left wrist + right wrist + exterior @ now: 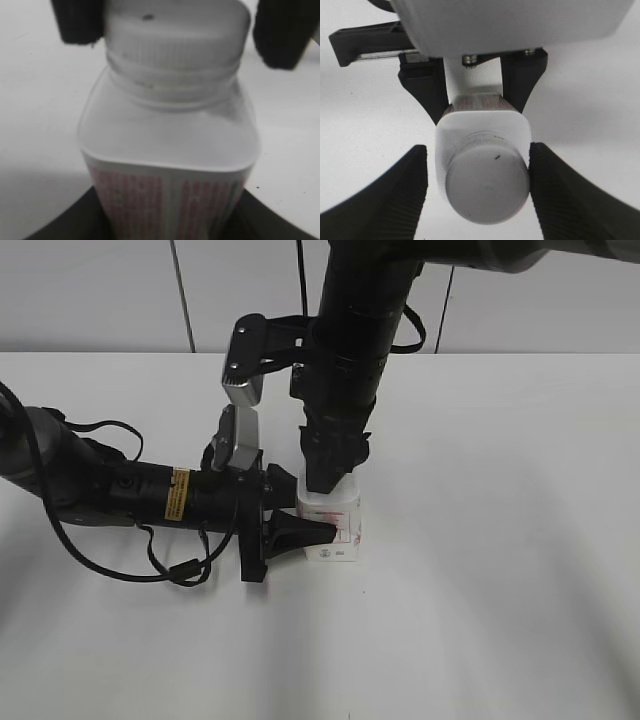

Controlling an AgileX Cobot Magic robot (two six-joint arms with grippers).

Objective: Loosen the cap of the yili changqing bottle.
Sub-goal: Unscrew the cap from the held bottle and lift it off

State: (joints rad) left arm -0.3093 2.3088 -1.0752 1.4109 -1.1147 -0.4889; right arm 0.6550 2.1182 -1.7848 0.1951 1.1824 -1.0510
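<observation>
Left arm: lies low along the white table [520, 570], reaching in from the left edge toward the middle of the scene.
Left gripper [300, 532]: closed on the body of the yili changqing bottle [333, 528]; in the right wrist view its dark fingers [427, 95] clamp the labelled body from both sides, and in the left wrist view the red-printed label fills the space between the lower edges of the claw.
Yili changqing bottle: stands upright on the table near the middle of the scene, held low by the left claw; in the left wrist view [170, 150] its rounded white shoulders and wide threaded neck are plain to see.
Cap [487, 182]: white and round, seated on the bottle's neck; in the left wrist view [175, 35] its ribbed side sits just above the neck thread, with a small dark speck on its top.
Right gripper [328, 472]: comes straight down from above onto the top of the bottle; its ribbed pads [405, 185] stand on either side of the cap, with a narrow gap on the left and the right pad at the bottle's shoulder, so the claw is partly open around the cap and grips nothing.
Right arm: thick and black, hanging vertically from the far top of the scene, directly over the bottle.
</observation>
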